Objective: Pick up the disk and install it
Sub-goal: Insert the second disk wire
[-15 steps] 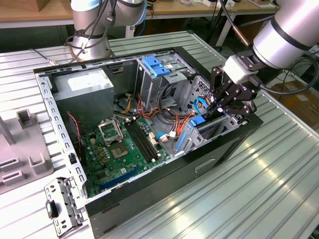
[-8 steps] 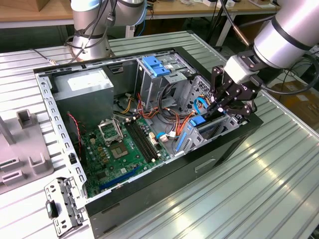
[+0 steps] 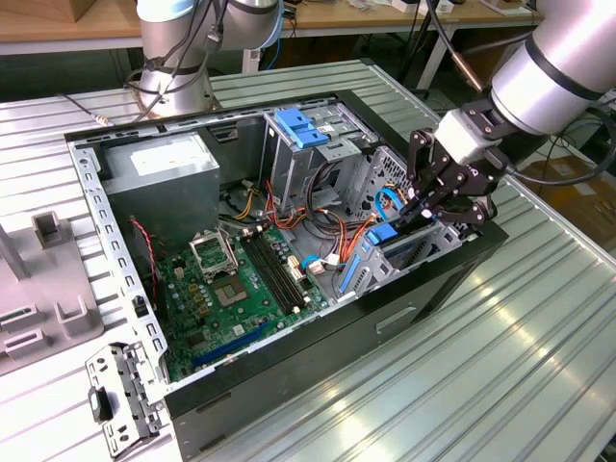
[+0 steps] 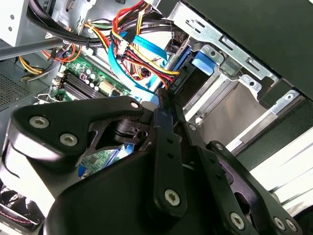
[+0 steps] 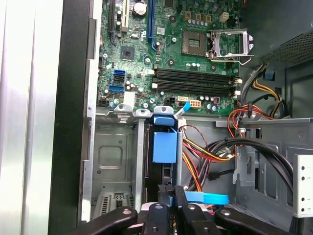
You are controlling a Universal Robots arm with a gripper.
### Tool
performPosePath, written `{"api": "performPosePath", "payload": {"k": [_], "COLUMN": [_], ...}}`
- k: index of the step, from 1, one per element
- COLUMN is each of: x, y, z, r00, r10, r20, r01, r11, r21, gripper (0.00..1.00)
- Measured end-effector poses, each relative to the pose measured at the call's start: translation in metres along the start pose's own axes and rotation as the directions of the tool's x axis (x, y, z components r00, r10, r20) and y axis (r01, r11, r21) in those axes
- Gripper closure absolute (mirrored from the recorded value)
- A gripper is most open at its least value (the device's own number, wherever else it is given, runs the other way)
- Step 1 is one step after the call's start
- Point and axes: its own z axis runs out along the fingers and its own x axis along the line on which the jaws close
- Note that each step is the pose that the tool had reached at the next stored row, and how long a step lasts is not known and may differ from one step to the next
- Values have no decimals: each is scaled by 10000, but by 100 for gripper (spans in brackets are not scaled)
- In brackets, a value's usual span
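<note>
The disk (image 5: 163, 145) stands on edge in a slot of the metal drive cage (image 5: 113, 156) at the front corner of the open computer case (image 3: 289, 375). Its blue plastic carrier (image 3: 384, 234) faces outward, and in the second wrist view the disk's blue carrier (image 4: 203, 61) sits between the cage rails. My gripper (image 3: 421, 207) hangs right over that slot. In both wrist views my gripper (image 5: 171, 190) (image 4: 164, 98) is shut, its black fingertips (image 5: 180, 194) pinched on the disk's outer edge, with a sliver of blue between them. Most of the disk's face is hidden inside the cage.
The green motherboard (image 3: 236, 284) covers part of the case floor. A grey power-supply box (image 3: 164, 168) sits at the back, and bundled red, orange and blue cables (image 5: 215, 152) run beside the cage. Another bay with a blue carrier (image 3: 301, 127) stands behind. A loose metal bracket (image 3: 120, 399) lies on the ribbed table.
</note>
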Motion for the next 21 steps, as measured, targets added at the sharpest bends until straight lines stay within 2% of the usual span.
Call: {"api": "performPosePath", "payload": {"k": [4, 6, 7, 8, 11, 14, 15, 16, 17, 19, 21], "x": [2, 2, 2, 1, -17, -27, -29, -32, -33, -34, -31], "y": [-1, 0, 0, 1, 6, 6, 6, 6, 6, 6, 5], "z": [2, 2, 2, -10, -102, -108, -106, -102, -100, -96, -77], "r00": [10000, 10000, 10000, 10000, 10000, 10000, 10000, 9999, 9999, 9999, 9999], "r10": [-1, 0, 0, 0, 0, -5, -6, -8, -9, -9, -8], "r20": [2, 1, 1, -3, 5, 67, 88, 108, 118, 138, 159], "r01": [1, 0, 0, 0, 0, 5, 6, 7, 9, 9, 8], "r11": [10000, 10000, 10000, 10000, 10000, 10000, 10000, 10000, 10000, 10000, 10000], "r21": [2, 1, 0, 0, 1, 2, 3, 3, 3, 3, -2], "gripper": [84, 70, 70, 70, 70, 70, 71, 78, 78, 89, 89]}}
